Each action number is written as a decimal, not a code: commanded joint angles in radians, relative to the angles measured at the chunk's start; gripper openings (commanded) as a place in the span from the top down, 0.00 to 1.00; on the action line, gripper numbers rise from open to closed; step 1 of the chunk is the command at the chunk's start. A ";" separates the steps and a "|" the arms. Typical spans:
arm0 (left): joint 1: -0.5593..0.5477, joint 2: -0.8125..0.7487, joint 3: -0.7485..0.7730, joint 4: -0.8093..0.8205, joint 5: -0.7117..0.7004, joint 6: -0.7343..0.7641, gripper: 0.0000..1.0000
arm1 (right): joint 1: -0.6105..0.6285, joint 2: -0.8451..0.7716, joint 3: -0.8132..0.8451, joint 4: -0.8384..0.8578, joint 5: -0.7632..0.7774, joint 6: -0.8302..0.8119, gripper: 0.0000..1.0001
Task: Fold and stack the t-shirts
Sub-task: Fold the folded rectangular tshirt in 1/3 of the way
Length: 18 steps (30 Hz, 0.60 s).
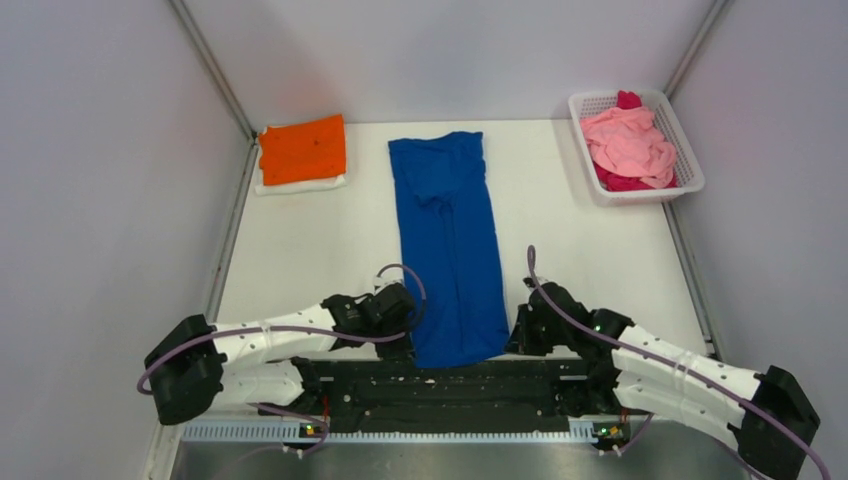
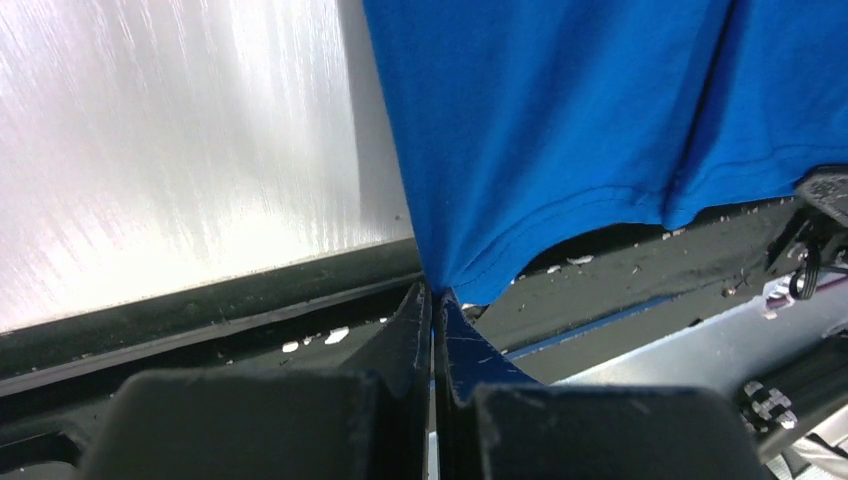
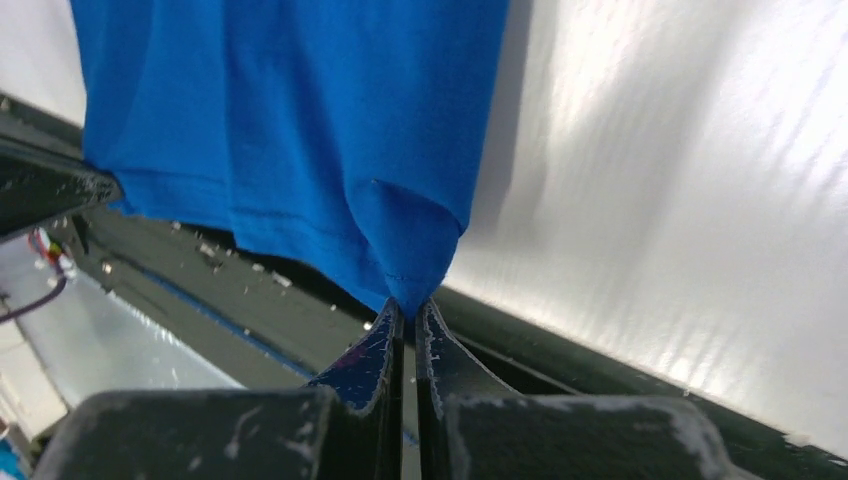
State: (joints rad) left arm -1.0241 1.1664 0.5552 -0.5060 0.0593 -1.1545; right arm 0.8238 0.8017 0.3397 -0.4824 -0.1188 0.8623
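blue t-shirt [image 1: 448,245] long folded strip, table centre, 12 to 6. left gripper [image 2: 434,297] jaws pinched tight on hem corner at 7; right gripper [image 3: 410,308] likewise on corner at 5. orange t-shirt [image 1: 303,150] folded at 10. pink t-shirts [image 1: 628,140] heaped in basket [image 1: 650,194] at 2.

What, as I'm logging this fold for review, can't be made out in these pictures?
- Top view: what the white layer under the orange shirt is; only its edge shows.
- Top view: how many shirts fill the basket; the pink pile is bunched.
- Wrist views: the blue shirt's far end, cut off by the top edge.
- Top view: fingertips of the left gripper and right gripper, hidden under their wrists.
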 commanded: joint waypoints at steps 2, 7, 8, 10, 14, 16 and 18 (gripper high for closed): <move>-0.007 -0.067 -0.035 0.048 0.053 -0.010 1.00 | 0.080 -0.052 -0.029 0.049 -0.062 0.067 1.00; -0.007 -0.108 -0.014 0.089 0.045 0.021 1.00 | 0.081 -0.040 0.005 0.114 -0.024 0.063 1.00; -0.006 -0.112 -0.007 0.092 0.026 0.027 1.00 | 0.081 -0.031 0.032 0.119 -0.002 0.055 1.00; -0.001 -0.115 0.007 0.107 -0.027 0.039 1.00 | 0.080 -0.006 0.071 0.142 0.032 0.039 1.00; 0.058 -0.090 0.057 0.149 -0.100 0.100 1.00 | 0.059 0.088 0.137 0.229 0.111 0.003 1.00; 0.124 -0.061 0.078 0.178 -0.084 0.118 1.00 | 0.007 0.141 0.185 0.245 0.116 -0.027 1.00; 0.204 -0.026 0.094 0.211 -0.020 0.138 1.00 | -0.055 0.190 0.231 0.269 0.105 -0.054 1.00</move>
State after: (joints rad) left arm -0.9352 1.0924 0.5819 -0.4084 0.0246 -1.0805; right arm 0.8577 0.9222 0.4641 -0.3233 -0.0639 0.8730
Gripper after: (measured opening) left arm 0.012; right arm 0.014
